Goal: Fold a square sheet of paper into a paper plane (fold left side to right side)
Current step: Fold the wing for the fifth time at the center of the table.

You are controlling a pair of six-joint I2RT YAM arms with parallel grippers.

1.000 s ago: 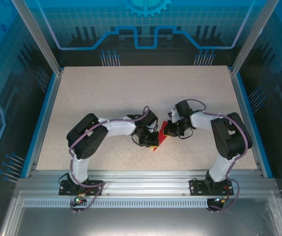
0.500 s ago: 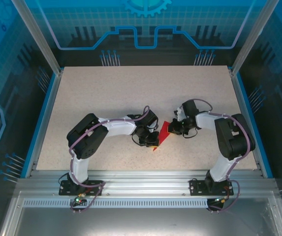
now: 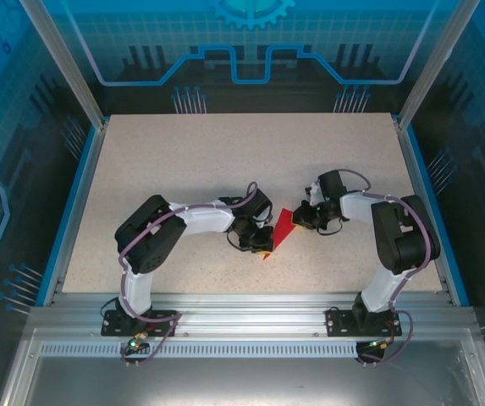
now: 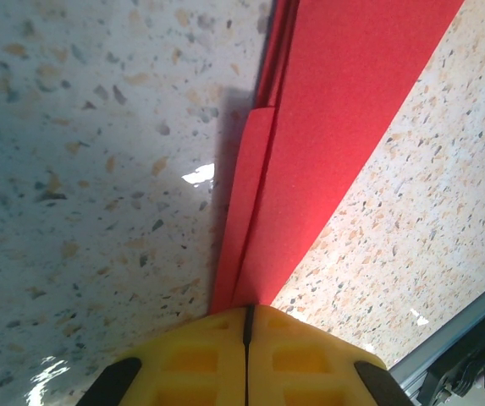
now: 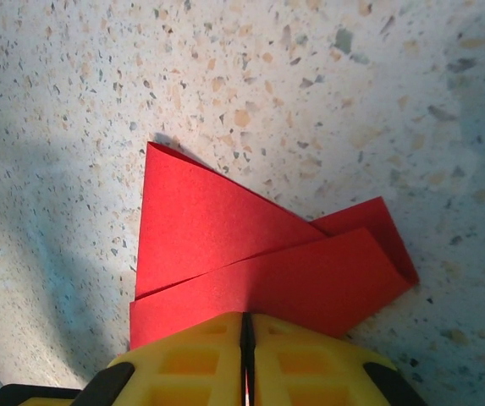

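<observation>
The left gripper holds, and the right one slides over, a half-made paper plane (image 3: 281,229) just right of the middle of the table (image 3: 183,161), nearer its near edge than its far one. The left gripper (image 4: 247,315) has its yellow pads pressed together on the narrow end, and the right gripper (image 5: 246,326) is slightly open on the wide end. The red dart's long axis runs diagonally, with the tip aimed at the near edge and slightly left and the broad tail toward the far right corner. With thin paper pinned at the narrow end, any pull apart could tear it. A push together would likely buckle it off the crease, and the loose inner flap seen at the left wrist could spring open.
</observation>
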